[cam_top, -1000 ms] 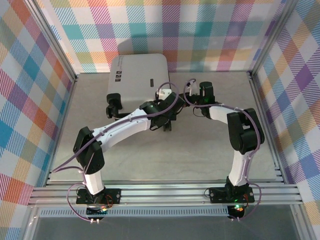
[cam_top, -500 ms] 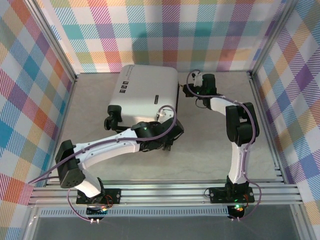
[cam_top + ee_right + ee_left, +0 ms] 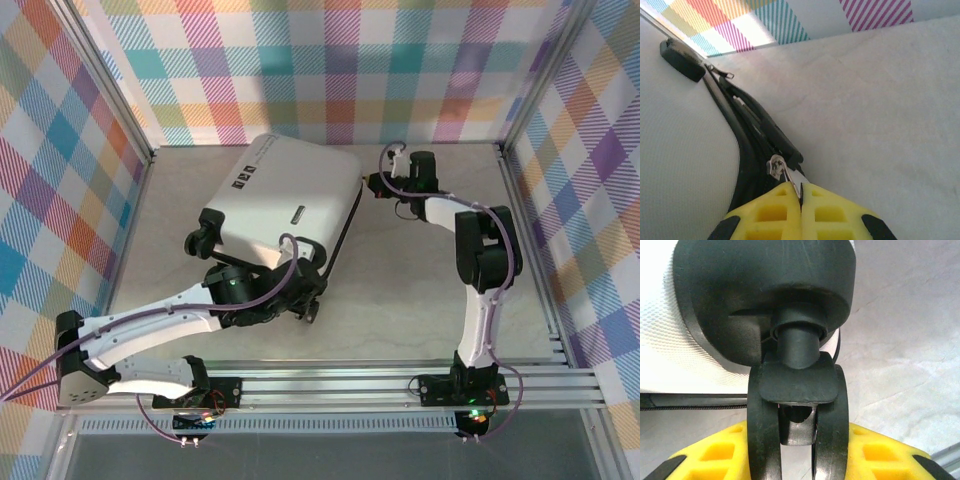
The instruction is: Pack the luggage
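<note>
Gripping wheel [image 3: 796, 385] with left hand [image 3: 797, 452], near side; pinching zipper pull [image 3: 776, 167] with clenched right hand [image 3: 801, 202], far right. Judging luggage [image 3: 285, 195] closed already, zipping likely remaining.

luggage [image 3: 285, 195]: white shell, black wheel [image 3: 762, 430], silver zipper pull [image 3: 776, 167] | walls [image 3: 400, 60]: pastel plaid | table [image 3: 420, 290]: pale grey

A pale grey table [image 3: 420, 290] carries one closed white suitcase [image 3: 280, 195], lying askew toward the far left.
</note>
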Controlling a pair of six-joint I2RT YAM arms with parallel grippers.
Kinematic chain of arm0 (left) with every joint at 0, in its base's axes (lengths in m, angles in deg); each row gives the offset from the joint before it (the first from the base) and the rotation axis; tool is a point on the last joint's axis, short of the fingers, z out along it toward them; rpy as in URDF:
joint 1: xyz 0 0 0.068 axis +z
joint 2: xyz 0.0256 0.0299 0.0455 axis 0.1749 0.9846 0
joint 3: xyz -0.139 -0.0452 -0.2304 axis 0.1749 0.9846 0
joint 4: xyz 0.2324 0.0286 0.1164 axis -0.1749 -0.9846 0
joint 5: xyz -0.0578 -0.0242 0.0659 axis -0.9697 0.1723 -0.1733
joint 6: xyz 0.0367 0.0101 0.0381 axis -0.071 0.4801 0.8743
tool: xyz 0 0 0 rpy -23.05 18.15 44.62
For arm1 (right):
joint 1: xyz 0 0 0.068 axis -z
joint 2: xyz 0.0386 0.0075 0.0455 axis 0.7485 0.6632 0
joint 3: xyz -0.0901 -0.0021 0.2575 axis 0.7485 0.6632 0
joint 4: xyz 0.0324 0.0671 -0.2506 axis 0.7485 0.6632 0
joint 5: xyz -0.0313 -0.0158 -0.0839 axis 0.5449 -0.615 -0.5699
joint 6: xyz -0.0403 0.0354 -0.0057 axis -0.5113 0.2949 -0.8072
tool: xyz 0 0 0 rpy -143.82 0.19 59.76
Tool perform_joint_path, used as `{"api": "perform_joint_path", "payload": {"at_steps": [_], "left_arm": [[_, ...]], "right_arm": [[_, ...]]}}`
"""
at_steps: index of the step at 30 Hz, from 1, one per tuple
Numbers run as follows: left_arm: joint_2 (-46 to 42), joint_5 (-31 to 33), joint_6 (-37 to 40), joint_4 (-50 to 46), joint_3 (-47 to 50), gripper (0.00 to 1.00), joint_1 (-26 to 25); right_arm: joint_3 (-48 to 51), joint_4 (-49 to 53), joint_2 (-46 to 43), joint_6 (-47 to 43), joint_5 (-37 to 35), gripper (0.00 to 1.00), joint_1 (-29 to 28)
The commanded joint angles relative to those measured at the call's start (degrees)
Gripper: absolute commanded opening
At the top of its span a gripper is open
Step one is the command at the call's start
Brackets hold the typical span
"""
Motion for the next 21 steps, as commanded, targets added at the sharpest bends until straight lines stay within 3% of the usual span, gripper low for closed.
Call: {"api": "perform_joint_path", "payload": {"at_steps": [1,8,14,21], "left_arm": [[-3.67,2.83,-0.34,-6.34,0.02,0.12,-1.07],[-4.98,-6.34,6.72,0.08,3.67,0.09,-1.07],[-4.97,-9.02,10.88,2.23,3.7,0.07,-1.13],[-4.56,-9.94,12.63,3.08,3.94,0.06,-1.14]], "right_arm": [[6.78,-5.18,-4.3,1.98,-10.12,0.0,3.83],[12.92,-9.56,-6.91,1.74,-7.25,0.0,3.8],[5.86,-6.76,-2.8,2.2,-3.3,0.0,3.88],[-9.18,-2.92,7.04,6.96,2.28,0.0,3.85]]}}
